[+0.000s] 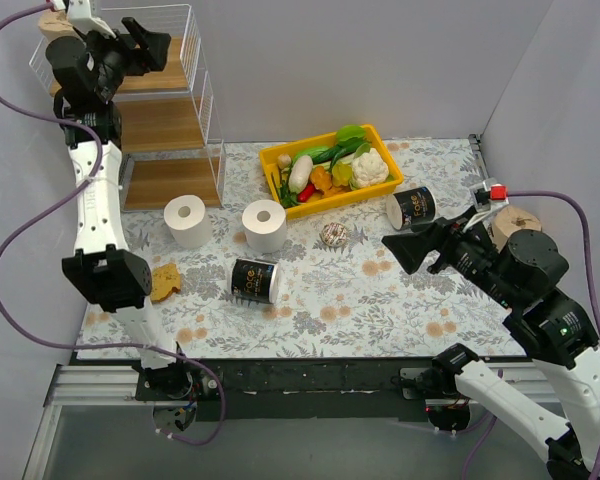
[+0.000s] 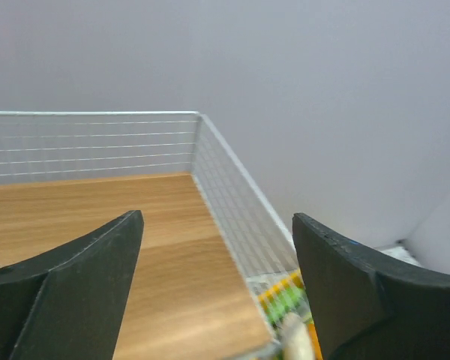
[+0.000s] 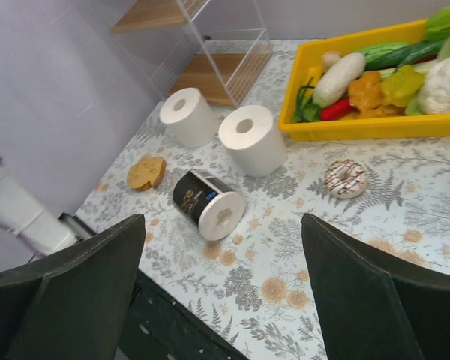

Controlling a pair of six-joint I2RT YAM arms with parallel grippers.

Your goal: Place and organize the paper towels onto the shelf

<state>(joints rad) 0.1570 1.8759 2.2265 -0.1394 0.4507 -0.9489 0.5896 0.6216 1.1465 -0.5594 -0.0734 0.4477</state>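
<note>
Pale grey walls are seen around a table [image 1: 400, 310] that is covered with a flower-printed cloth. At its far left corner the shelf [image 1: 170, 125] is stood, its three wooden boards stepped and fenced with thin white wire. The left gripper [image 2: 217, 225] is held above the top board [image 2: 97, 210]; its fingers are spread wide and nothing is caught between them.

Of the paper towels, one tan roll [image 1: 54, 22] is seen at the shelf's upper left edge. It is partly hidden by the left arm, and whether it is rested on the top board cannot be told. A white roll [image 1: 187, 220] is stood upright on the cloth just in front of the shelf. A second white roll [image 1: 265, 226] is stood near it to the right, the two apart. A black roll [image 1: 254, 280] is laid on its side closer to the arms. Another black roll [image 1: 412, 208] is laid just beside the right end of the yellow bin [image 1: 325, 203] of vegetables. A second tan roll [image 1: 515, 222] is partly hidden behind the right arm, near the right wall.

The right gripper [image 3: 223, 221] is held above the cloth, its fingers set wide apart and nothing gripped. A small iced doughnut [image 1: 333, 235] is seen in front of the bin.
</note>
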